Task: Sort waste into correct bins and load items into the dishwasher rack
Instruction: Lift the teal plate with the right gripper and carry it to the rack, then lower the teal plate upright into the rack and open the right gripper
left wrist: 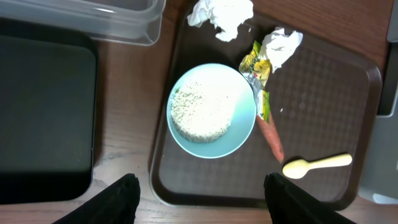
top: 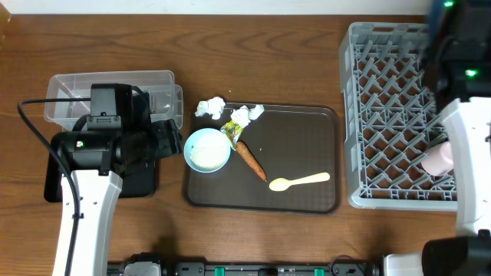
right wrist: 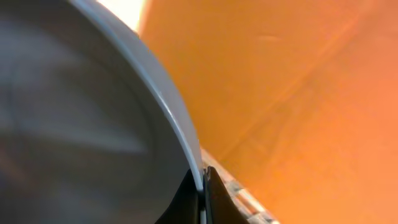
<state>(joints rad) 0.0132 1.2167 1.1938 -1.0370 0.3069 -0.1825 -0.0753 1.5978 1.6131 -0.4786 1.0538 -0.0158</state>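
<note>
Left pincer [left wrist: 198, 198] hangs open, small round light blue cup [left wrist: 241, 134] of white rice [left wrist: 200, 114] just ahead; grab it crooked and grains could spill; right pincer [right wrist: 202, 186] pinches a pale dish rim [right wrist: 166, 104].

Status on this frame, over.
Left gripper open, facing rice-filled light blue cup. Right gripper shut on blue dish rim. Wrapper, carrot, spoon on brown tray; tissue wads at its far edge.
</note>
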